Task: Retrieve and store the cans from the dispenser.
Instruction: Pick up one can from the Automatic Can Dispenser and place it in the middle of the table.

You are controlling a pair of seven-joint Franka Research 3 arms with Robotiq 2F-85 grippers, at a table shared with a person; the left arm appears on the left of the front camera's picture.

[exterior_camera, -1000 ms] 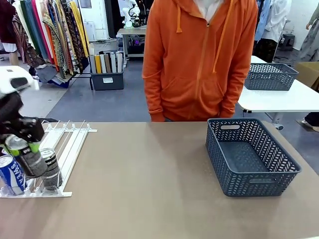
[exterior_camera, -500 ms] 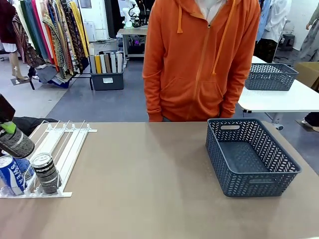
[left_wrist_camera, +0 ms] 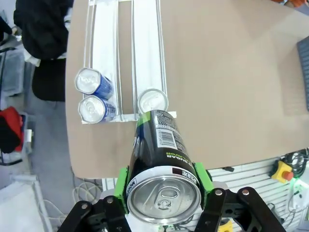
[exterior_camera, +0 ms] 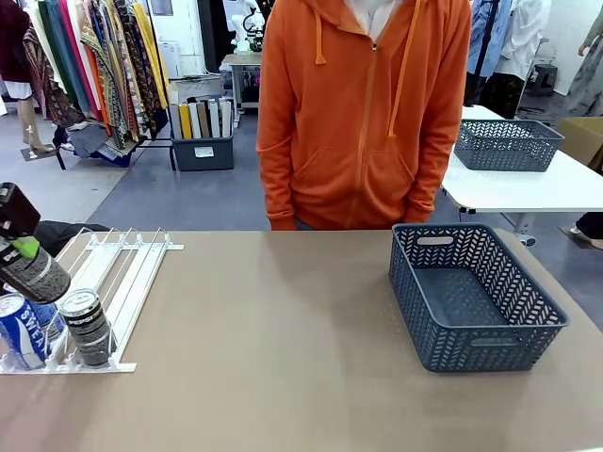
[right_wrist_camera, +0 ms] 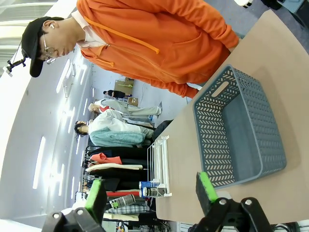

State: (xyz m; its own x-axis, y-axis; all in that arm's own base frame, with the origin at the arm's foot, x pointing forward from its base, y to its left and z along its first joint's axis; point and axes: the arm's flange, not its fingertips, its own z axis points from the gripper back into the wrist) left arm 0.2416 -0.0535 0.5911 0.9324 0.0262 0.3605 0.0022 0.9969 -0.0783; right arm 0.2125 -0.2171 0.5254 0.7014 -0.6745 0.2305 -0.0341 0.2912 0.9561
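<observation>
Bare tabletop (exterior_camera: 283, 358) spans dispenser (exterior_camera: 132, 273) to basket (exterior_camera: 480, 353); left tool (left_wrist_camera: 162, 186) clamps dark can (left_wrist_camera: 159, 145) at its edge, right tool (right_wrist_camera: 150, 191) gapes.

Bright, even light from overhead; ceiling strips (right_wrist_camera: 39, 162) blow out white in the right wrist view. The basket (exterior_camera: 476, 350) casts a soft shadow on the table (exterior_camera: 283, 377). The can (left_wrist_camera: 161, 166) top gleams. Both wrist views bend at the edges.

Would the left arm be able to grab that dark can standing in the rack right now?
Probably not yet: the left gripper is full, clamped on another dark can lifted over the rack.
</observation>
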